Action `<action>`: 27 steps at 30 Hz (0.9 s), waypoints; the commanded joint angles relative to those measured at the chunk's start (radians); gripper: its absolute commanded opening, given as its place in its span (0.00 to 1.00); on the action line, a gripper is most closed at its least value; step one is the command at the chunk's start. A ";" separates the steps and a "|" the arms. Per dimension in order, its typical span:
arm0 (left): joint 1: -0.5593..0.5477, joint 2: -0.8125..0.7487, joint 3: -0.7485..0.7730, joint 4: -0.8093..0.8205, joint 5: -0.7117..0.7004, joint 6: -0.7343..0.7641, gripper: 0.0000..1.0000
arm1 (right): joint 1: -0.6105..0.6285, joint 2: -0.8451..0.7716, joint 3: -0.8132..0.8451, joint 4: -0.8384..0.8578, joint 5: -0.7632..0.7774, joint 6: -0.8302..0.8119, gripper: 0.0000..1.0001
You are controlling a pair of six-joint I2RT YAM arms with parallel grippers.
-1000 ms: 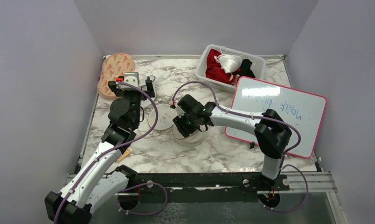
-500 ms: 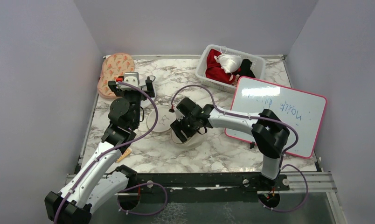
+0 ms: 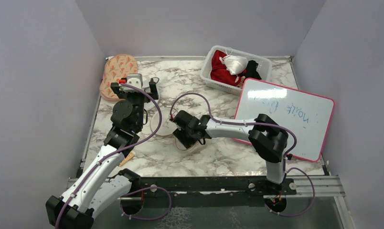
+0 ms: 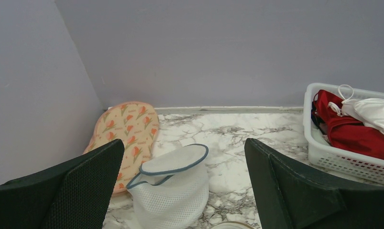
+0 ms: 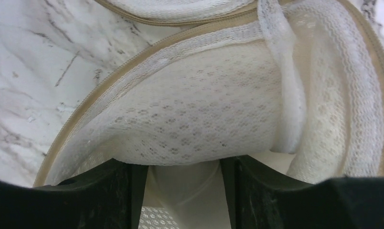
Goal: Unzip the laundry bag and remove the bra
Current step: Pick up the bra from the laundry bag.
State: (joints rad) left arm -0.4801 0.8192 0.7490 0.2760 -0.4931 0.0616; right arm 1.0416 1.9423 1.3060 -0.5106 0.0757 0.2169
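Observation:
The cream laundry bag [image 3: 162, 121] lies open in two round halves at mid-table; its lid half also shows in the right wrist view [image 5: 180, 8]. The white lace bra [image 5: 195, 114] fills the near half, a cup domed inside the beige zip rim, a strap across it. My right gripper [image 3: 184, 136] is down in that half. In its wrist view the right gripper [image 5: 185, 164] has jaws apart with smooth cream fabric between them, and the cup hides the tips. My left gripper [image 3: 138, 86] is raised behind the bag; in its own view the left gripper [image 4: 184, 148] is open and empty.
An orange-patterned pouch [image 3: 117, 71] lies at the back left. A white-and-grey mesh pouch [image 4: 173, 191] stands just ahead of the left fingers. A white basket [image 3: 214, 78] at the back right holds a red garment [image 3: 221, 69]. A pink-framed whiteboard [image 3: 285, 114] lies at the right.
My right gripper has turned as it went down into the open bag half, which shifted slightly left. The left arm has not moved.

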 commanded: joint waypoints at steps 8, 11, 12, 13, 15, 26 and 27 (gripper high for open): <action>-0.002 -0.004 -0.002 0.012 0.022 -0.011 0.92 | 0.004 -0.051 -0.077 -0.001 0.102 0.019 0.05; -0.002 -0.003 -0.002 0.012 0.022 -0.009 0.92 | 0.005 -0.111 -0.064 0.006 0.094 0.019 0.01; -0.002 -0.003 -0.002 0.012 0.022 -0.011 0.92 | 0.005 -0.133 -0.060 0.004 0.094 0.018 0.01; -0.002 -0.003 -0.002 0.013 0.022 -0.010 0.92 | 0.005 -0.154 -0.055 0.003 0.094 0.017 0.01; -0.002 -0.005 -0.002 0.014 0.022 -0.010 0.92 | 0.005 -0.190 -0.048 -0.002 0.091 0.018 0.01; -0.002 -0.004 -0.002 0.013 0.026 -0.015 0.92 | 0.004 -0.336 -0.054 -0.020 0.065 0.060 0.01; -0.003 -0.003 -0.002 0.011 0.027 -0.014 0.92 | 0.004 -0.340 -0.054 -0.024 0.070 0.061 0.01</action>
State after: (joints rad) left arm -0.4801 0.8192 0.7490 0.2756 -0.4892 0.0597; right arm 1.0515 1.6421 1.2522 -0.5236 0.1513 0.2562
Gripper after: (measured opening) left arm 0.923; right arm 0.033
